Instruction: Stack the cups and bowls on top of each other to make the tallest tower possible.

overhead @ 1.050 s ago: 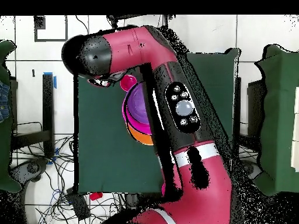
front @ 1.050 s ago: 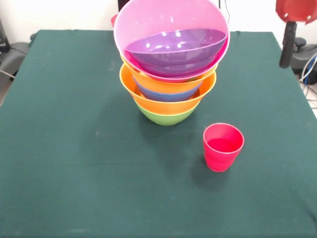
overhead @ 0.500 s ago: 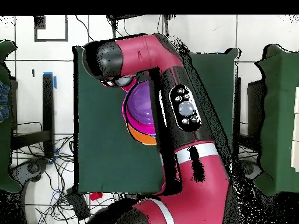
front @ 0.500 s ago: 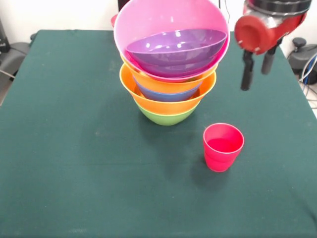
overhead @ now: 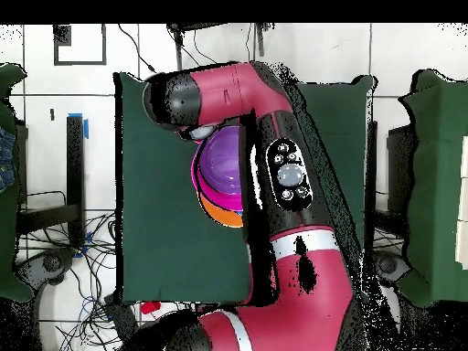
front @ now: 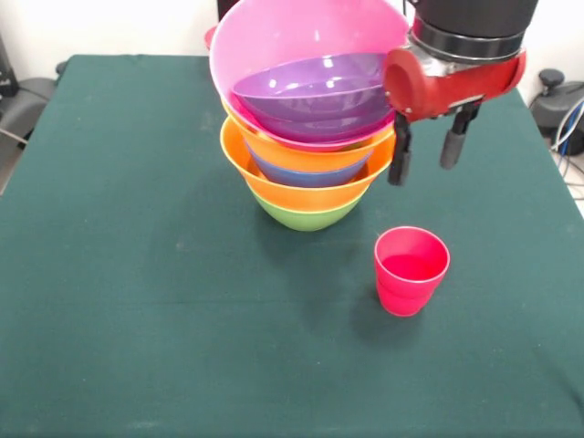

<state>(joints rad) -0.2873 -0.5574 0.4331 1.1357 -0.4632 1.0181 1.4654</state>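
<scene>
Bright, even light from above; white glints sit on the purple bowl at upper centre. The red cup casts a soft shadow toward the lower left on the green cloth. The front view is sharp throughout.

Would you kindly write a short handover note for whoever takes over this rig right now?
Gripper: open, empty, hanging above the table beside the tower, up and behind the red cup.
Tower: green bowl at the base, then orange, blue, orange, with the pink bowl tilted on top and the purple bowl nested inside it.
Done: six bowls stacked.
Left: the red cup stands upright alone on the cloth; it probably goes on next. A bit of red shows behind the tower; I cannot tell what it is.
</scene>
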